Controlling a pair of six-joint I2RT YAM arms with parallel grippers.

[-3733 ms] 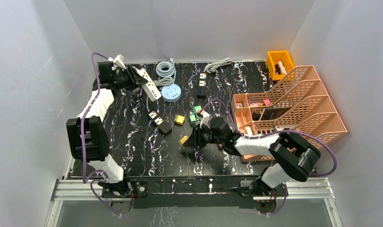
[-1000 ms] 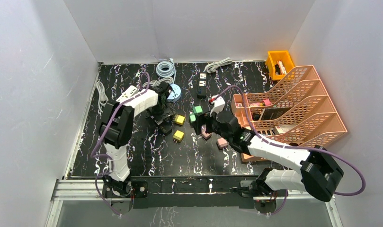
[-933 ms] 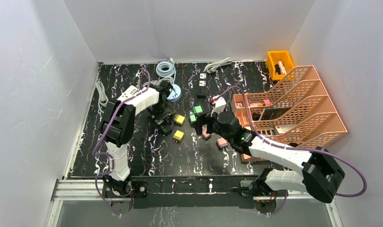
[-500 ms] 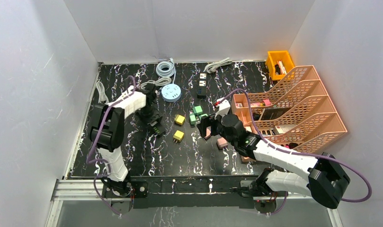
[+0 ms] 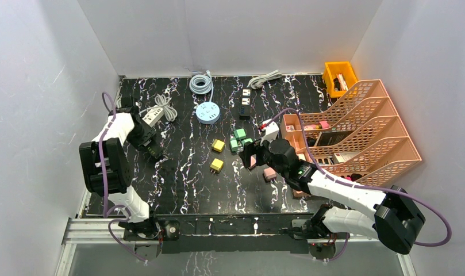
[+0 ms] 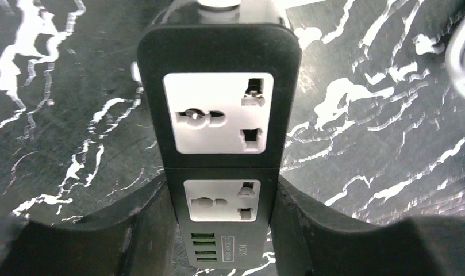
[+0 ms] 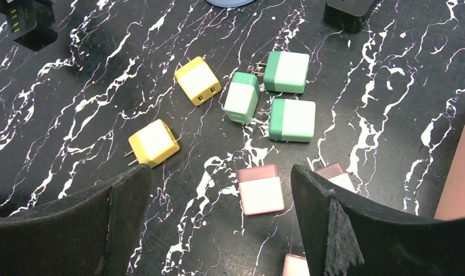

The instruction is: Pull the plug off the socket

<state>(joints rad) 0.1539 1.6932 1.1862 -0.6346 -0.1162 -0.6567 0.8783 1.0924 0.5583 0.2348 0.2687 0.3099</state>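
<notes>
Left wrist view: black socket strip (image 6: 218,115) fills the centre of the frame, outlet faces towards the camera.
Left hand: the left hand (image 6: 221,207) is closed on the strip, one finger pressed to each long side, at the end with the small ports.
Long axis: runs from the bottom of the frame to the top, straight out from the hand; the far end sticks out well beyond the fingers.
Outlets: both visible faces are bare, with no plug seated in either. The far end face is hidden.
Location of strip: top external view puts it at centre left of the frame (image 5: 151,148), just beside a white power strip (image 5: 152,117). Whether it touches the bench (image 5: 184,184) cannot be told.
Right hand: the right hand (image 7: 218,172) is wide open and holds nothing, hanging over loose adapters in the centre of the frame.
Loose adapters: a yellow adapter (image 7: 153,142), a green adapter (image 7: 292,119) and a pink adapter (image 7: 261,188) lie apart on the bench, prongs exposed, none in a socket.
Governing relation: the strip lies well to the left of the right hand, so only the left arm has it.
Judgement: the plug appears to be off this strip already. Any further pull would run along the prongs, square to the outlet face.
</notes>
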